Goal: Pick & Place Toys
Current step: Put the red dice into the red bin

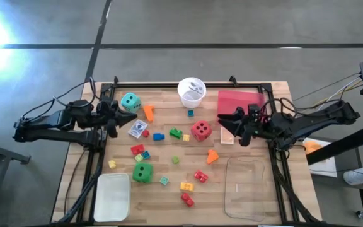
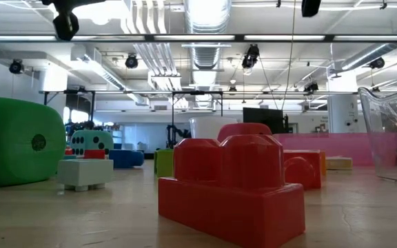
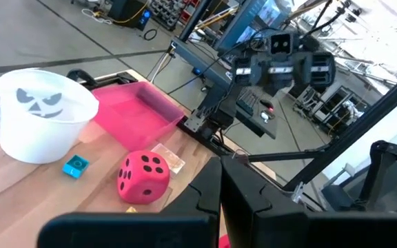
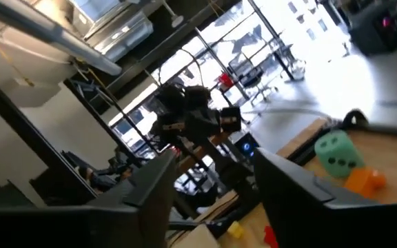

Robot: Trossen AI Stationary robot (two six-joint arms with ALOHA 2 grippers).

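Seen from above, toy bricks, a red die (image 1: 200, 130), a green die (image 1: 142, 172) and a teal die (image 1: 130, 101) lie scattered across a wooden table (image 1: 251, 90). The left gripper (image 1: 113, 115) and right gripper (image 1: 232, 125) hang at opposite edges, the right one beside a pink tray (image 1: 239, 102).

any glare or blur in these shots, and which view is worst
High view: a white glare patch burns out the top-left floor corner; the table is evenly lit. Low view: the near red brick looms huge and soft, and ceiling lights flare. Right wrist view is worst: tilted, smeared, windows blown out, though the teal die still reads. Left wrist view: fairly sharp on the red die.
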